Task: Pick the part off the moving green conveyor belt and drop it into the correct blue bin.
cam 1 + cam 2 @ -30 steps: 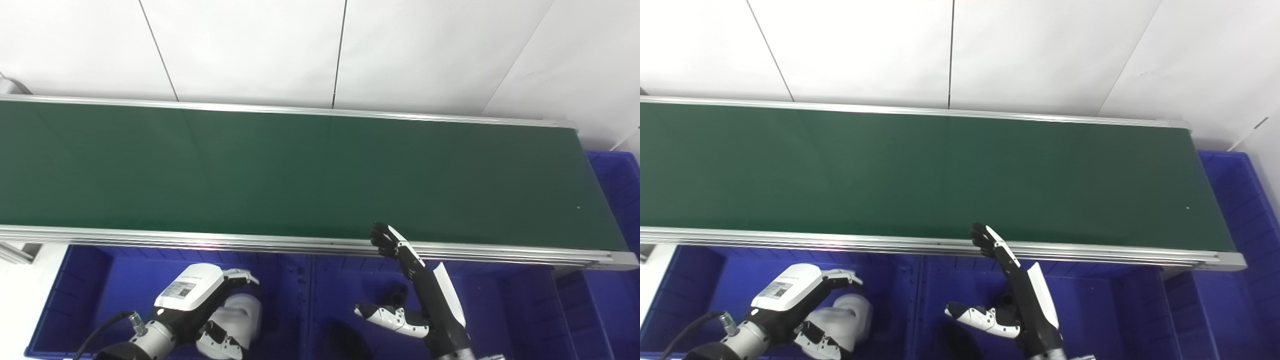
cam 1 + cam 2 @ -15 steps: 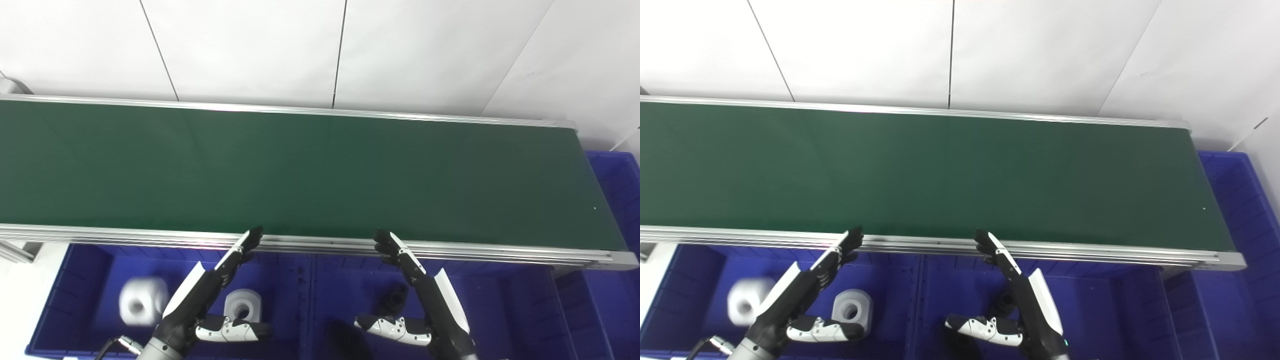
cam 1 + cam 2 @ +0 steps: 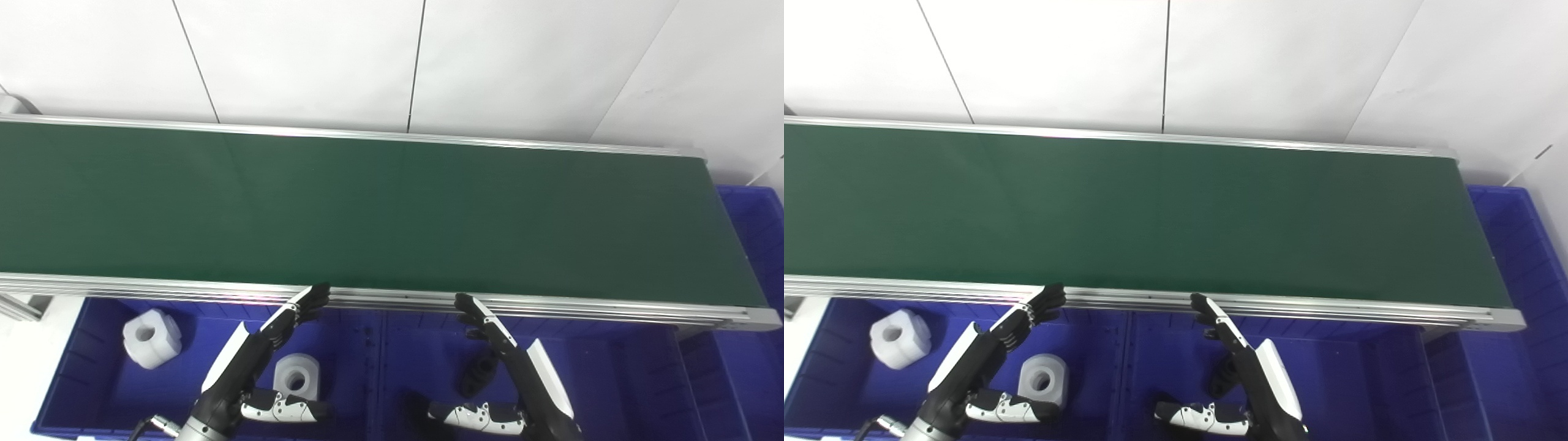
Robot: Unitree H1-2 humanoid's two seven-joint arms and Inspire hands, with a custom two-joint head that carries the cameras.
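Two white parts lie in the left bin (image 3: 92, 343). One part (image 3: 152, 329), lobed with a round central hole, rests near the bin's far-left corner. The second part (image 3: 296, 376), blockier and also bored through, sits on the bin floor toward its right side, just beside the left hand (image 3: 254, 361). The two parts are well apart from each other.

The belt (image 3: 367, 214) carries nothing across its visible length. Its near aluminium rail (image 3: 582, 309) runs along the far edge of the bins.

Left hand: released, holding nothing. Fingers (image 3: 306, 303) extended straight, tips at the near rail; thumb (image 3: 288, 410) spread out sideways, low over the bin and close to the second part. Contact between thumb and part cannot be told.

Right hand (image 3: 520, 373): likewise released and empty. Fingers (image 3: 474, 309) extended toward the rail, tips just short of it; thumb (image 3: 474, 416) spread to the side above the middle bin (image 3: 612, 380).

Middle bin holds a dark part (image 3: 481, 373), lying close under the right hand's fingers, outline hard to make out against the blue floor. A further dark shape (image 3: 416, 410) shows at the bottom edge near the thumb; it cannot be identified.

A third bin (image 3: 756, 220) stands past the belt's right end. White panelled wall (image 3: 392, 61) behind.
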